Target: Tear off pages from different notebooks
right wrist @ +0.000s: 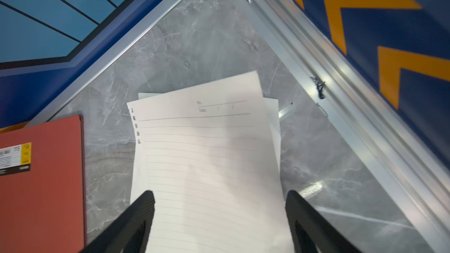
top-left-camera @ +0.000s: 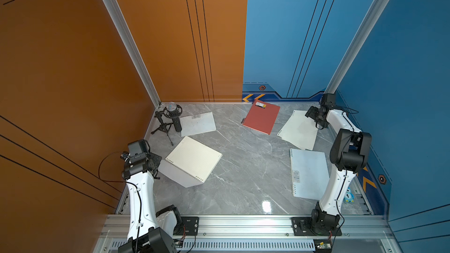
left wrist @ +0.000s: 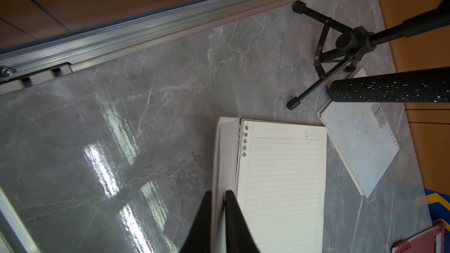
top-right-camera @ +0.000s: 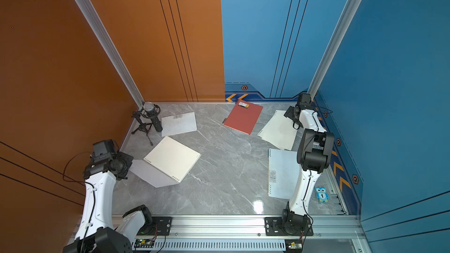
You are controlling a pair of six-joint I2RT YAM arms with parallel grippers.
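An open notebook lies at the left with a lined cream sheet on top. Its frosted cover is folded out beside the wire spiral. My left gripper is shut on that cover's edge, one finger on each face. At the back right lie several loose pages in an untidy stack. My right gripper hovers just over them, open wide, with nothing between its fingers. The red-orange notebook lies closed at the back, left of the pages.
A microphone on a small tripod stands in the back left corner, next to a closed frosted notebook. Another closed frosted notebook lies by the right arm's base. A blue owl tag sits at the right rail.
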